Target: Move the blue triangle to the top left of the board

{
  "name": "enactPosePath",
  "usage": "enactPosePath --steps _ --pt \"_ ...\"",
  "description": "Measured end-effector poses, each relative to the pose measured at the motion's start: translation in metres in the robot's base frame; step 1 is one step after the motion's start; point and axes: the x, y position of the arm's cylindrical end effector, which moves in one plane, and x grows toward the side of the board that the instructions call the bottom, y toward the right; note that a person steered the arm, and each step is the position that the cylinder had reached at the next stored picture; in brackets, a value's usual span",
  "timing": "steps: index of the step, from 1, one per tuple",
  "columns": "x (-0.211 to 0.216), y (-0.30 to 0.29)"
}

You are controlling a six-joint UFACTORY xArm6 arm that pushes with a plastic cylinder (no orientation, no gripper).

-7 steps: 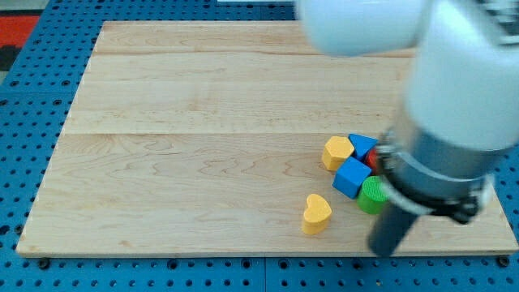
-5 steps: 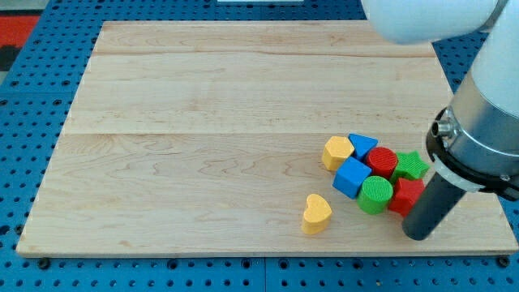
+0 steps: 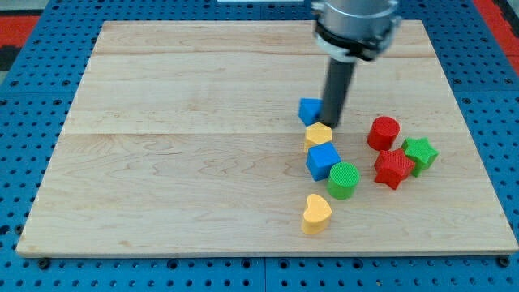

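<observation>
The blue triangle [image 3: 309, 110] lies right of the board's middle, partly hidden by the rod. My tip [image 3: 332, 124] stands at its right edge, touching or nearly touching it, just above the yellow hexagon [image 3: 319, 135]. Below that sit the blue cube [image 3: 323, 160] and the green cylinder [image 3: 343, 179]. The top left of the wooden board [image 3: 138, 57] is far off to the view's left.
A yellow heart [image 3: 316, 213] lies near the board's bottom edge. To the right are a red cylinder [image 3: 383, 133], a red star [image 3: 393, 168] and a green star [image 3: 420, 152]. A blue pegboard [image 3: 32, 162] surrounds the board.
The arm swung from the bottom right to above the cluster. The blue triangle, yellow hexagon, blue cube and green cylinder moved left and up; the red pieces and the green star moved up.
</observation>
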Motion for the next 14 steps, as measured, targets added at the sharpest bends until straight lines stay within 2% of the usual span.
enactPosePath --steps 1,3,5,7,8,9,10,11,12,13,14 --pt "-0.022 -0.065" --pt "-0.064 -0.047" --pt "-0.07 -0.038" --pt "-0.105 -0.06" --pt "-0.098 -0.01" --pt "-0.09 -0.027" --pt "-0.074 -0.119" --pt "-0.108 -0.146" --pt "-0.092 -0.088" --pt "-0.109 -0.079" --pt "-0.121 -0.149"
